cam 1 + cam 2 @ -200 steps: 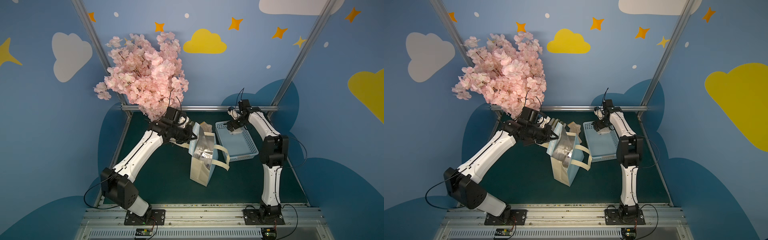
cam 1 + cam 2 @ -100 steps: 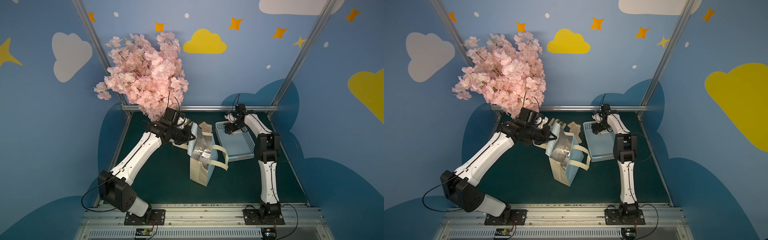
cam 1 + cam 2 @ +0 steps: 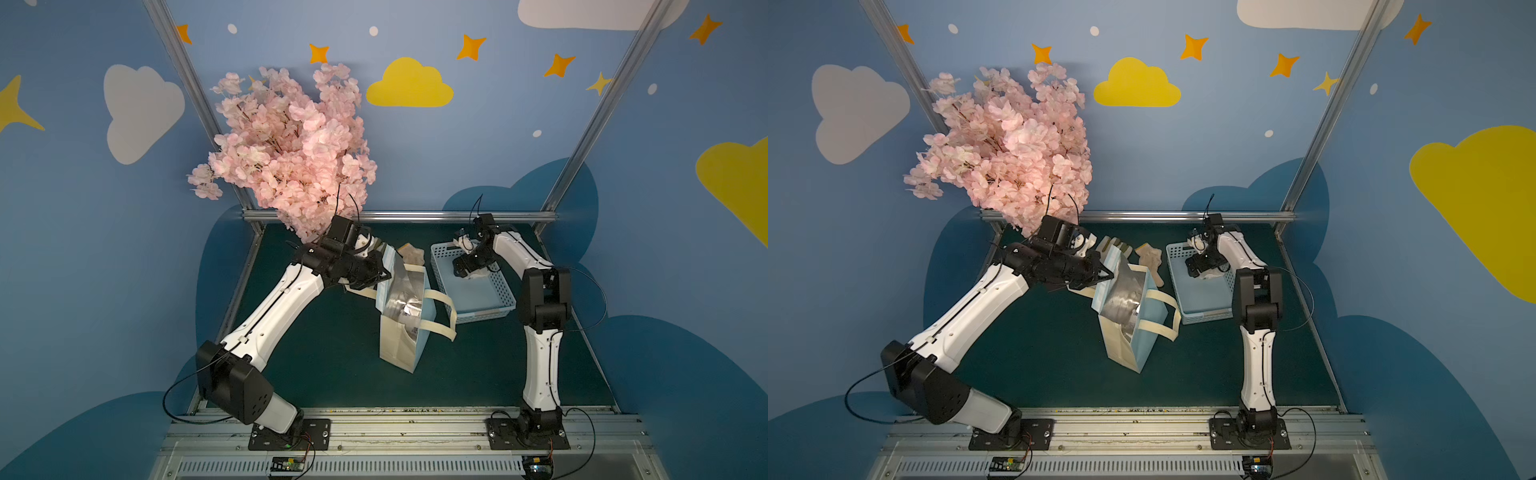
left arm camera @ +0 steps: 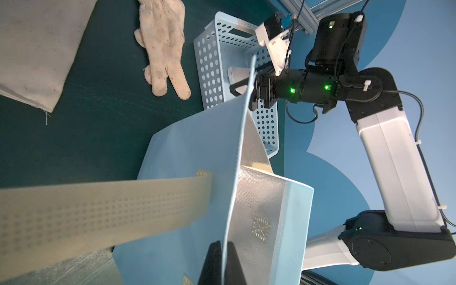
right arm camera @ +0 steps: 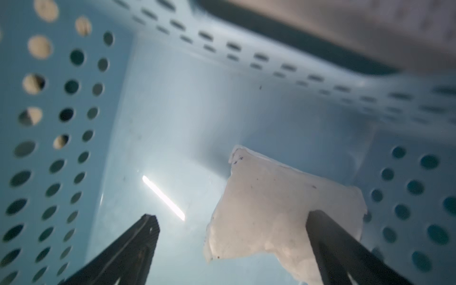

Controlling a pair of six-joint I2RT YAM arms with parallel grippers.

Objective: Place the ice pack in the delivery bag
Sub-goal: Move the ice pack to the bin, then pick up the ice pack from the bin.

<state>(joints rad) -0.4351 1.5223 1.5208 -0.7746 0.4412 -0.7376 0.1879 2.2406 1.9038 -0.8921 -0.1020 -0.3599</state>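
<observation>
At the left, the left gripper (image 3: 380,270) is pinched tight on the rim of the delivery bag (image 3: 422,340), which stands open mid-table. Right of it, the ice pack (image 5: 266,209) lies in the perforated basket (image 3: 478,318). The right gripper (image 5: 232,216) is spread wide inside the basket, one finger across the pack.

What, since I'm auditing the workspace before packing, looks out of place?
The delivery bag leans askew, its rim pinched by the left gripper; a soiled beige glove lies loose on the mat beside the basket.
</observation>
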